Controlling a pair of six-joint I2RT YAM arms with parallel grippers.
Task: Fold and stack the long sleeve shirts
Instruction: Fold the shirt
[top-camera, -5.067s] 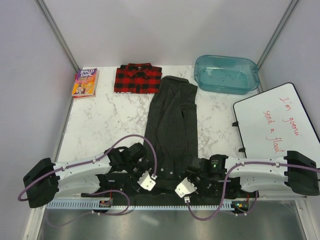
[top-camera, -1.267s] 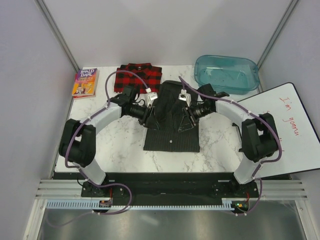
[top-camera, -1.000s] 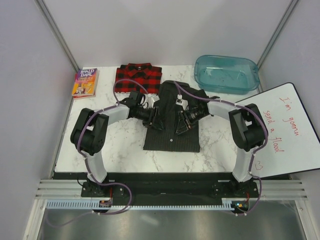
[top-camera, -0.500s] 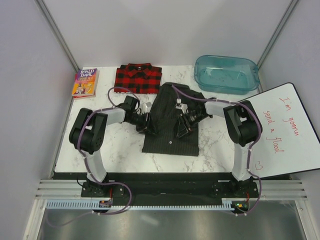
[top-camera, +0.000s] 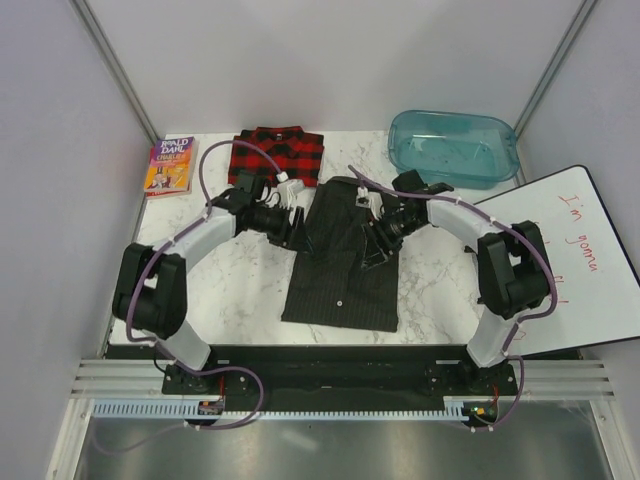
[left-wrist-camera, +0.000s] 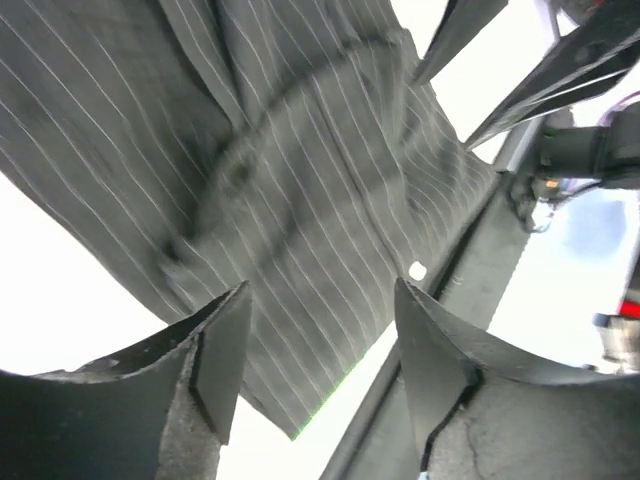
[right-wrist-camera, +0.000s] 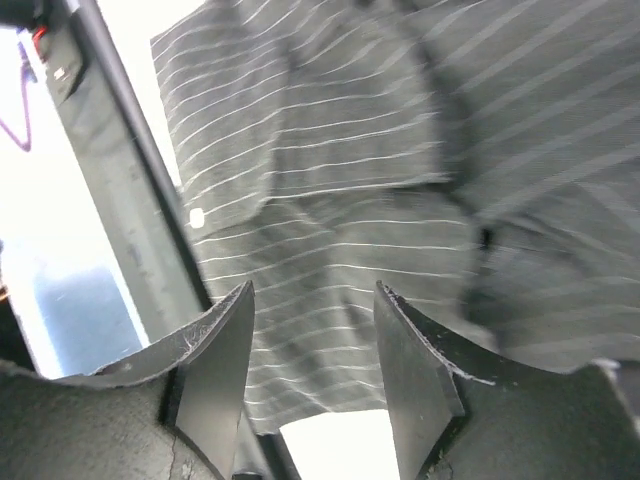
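1. Two claws, both w/ jaws spread wide & nothing pinched. The left claw (top-camera: 291, 222) sits at the 10 o'clock edge of the charcoal shirt (top-camera: 340, 270), the right claw (top-camera: 377, 240) over its 2 o'clock part. Wrist views show striped cloth beyond each gap. Can't tell if the tips touch it.
2. Charcoal shirt lies mid-tabletop (top-camera: 220, 265), near half flat, far half bunched & rumpled under the claws. The plaid shirt (top-camera: 278, 155) is already a neat square at 11 o'clock, just beside the charcoal collar end.
3. Step in hand, prob: square up the far half, then make the next fold.
4. To do it well:
   - Take matching spots on the L & R edges, same depth of cloth in each claw.
   - Pinch all layers, not just the top one, or the fold slides apart.
   - Lift level and move both arms at one pace so the stripes stay parallel to the hem.
   - Lay down toward 6 o'clock, edges flush, before letting go.
5. Stack comes later. The final bundle should approx match the plaid footprint.
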